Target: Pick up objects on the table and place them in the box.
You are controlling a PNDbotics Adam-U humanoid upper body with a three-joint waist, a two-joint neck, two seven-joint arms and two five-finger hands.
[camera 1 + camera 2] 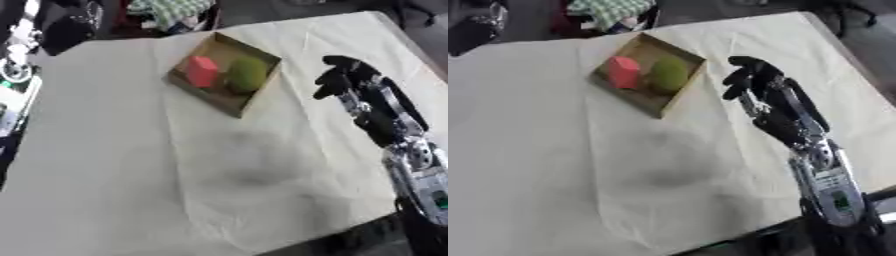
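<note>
A table (105,150) draped in a cream cloth fills the view, and toward its far middle sits one shallow cardboard box (254,95), turned at an angle. Inside the box lie two objects side by side: one red block (202,71) on the left and one green rounded object (248,74) on the right. To the right of the box, one robot hand, the right hand (750,80), hangs over the cloth with its black fingers curled and holding nothing.
</note>
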